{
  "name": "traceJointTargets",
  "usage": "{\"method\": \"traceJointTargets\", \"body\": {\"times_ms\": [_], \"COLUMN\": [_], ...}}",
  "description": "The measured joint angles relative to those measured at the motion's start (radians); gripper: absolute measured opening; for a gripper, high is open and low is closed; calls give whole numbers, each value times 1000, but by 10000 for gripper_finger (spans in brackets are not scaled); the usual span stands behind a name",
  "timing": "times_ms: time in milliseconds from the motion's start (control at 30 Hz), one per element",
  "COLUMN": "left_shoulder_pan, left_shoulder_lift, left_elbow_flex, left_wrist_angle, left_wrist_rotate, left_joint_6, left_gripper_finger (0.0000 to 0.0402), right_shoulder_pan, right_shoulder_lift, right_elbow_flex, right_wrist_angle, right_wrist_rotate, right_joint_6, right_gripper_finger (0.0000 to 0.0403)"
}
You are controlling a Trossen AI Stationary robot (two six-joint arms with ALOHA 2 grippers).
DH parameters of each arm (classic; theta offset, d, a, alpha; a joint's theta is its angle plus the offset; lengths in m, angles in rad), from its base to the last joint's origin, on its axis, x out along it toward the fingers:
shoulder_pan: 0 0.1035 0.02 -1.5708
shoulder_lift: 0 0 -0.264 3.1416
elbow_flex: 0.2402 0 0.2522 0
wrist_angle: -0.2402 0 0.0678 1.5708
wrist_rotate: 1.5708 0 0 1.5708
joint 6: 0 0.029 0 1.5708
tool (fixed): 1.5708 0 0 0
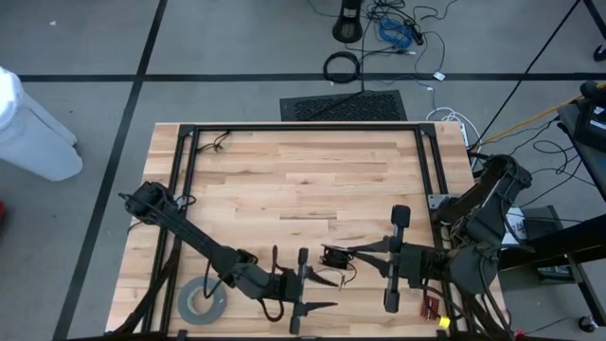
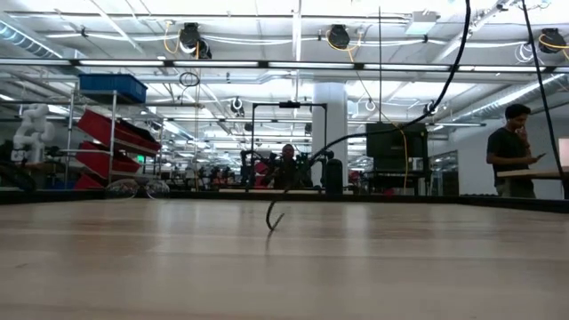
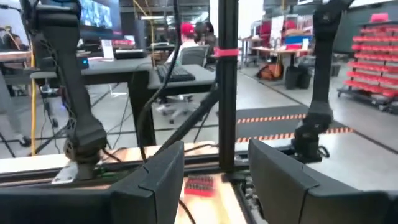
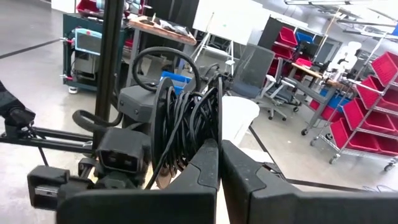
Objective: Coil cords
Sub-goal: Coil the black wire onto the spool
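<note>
High view: both arms crowd the near edge of the wooden table (image 1: 303, 170), leaving the far half of the boards bare up to the black frame rail (image 1: 303, 126). The left gripper (image 1: 305, 284) sits at the near edge beside the grey tape roll (image 1: 204, 301), its fingers (image 3: 161, 177) spread with nothing between them — the left wrist view shows an open gap. The right gripper (image 1: 343, 254) points toward it from the right, jaws pressed together on the cords (image 4: 183, 121); the right wrist view shows the thin dark wire bunched in loops, standing above the closed fingers (image 4: 205, 168). In the high view the bundle (image 1: 333, 256) lies between the two grippers, near both. The low view shows one thicker dark cable (image 2: 277, 216) curling off the tabletop — otherwise open wood, with a person (image 2: 511, 147) standing in the room behind.
</note>
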Motion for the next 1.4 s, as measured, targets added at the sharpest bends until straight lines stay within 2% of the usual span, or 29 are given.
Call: {"method": "traceJointTargets", "body": {"times_ms": [200,367,800,1100,1233,1400], "left_shoulder_pan": [4,34,110,101,99,99], "left_shoulder_lift": [0,0,119,120,120,119], "left_elbow_flex": [0,0,1,1,1,1], "left_wrist_angle": [-34,-33,14,12,8,9], "left_wrist_rotate": [-93,-93,45,51,49,37], "left_joint_6": [9,-23,-132,-124,-120,-95], "left_gripper_finger": [184,184,184,181,155,83], "right_shoulder_pan": [0,6,11,11,17,31], "right_shoulder_lift": [1,2,8,8,8,8], "right_elbow_flex": [0,0,0,0,0,0], "right_wrist_angle": [2,-11,-8,-9,-9,-9], "right_wrist_rotate": [0,-3,-4,-3,-3,3], "right_joint_6": [-16,-15,37,35,34,33], "right_gripper_finger": [0,0,0,0,0,0]}}
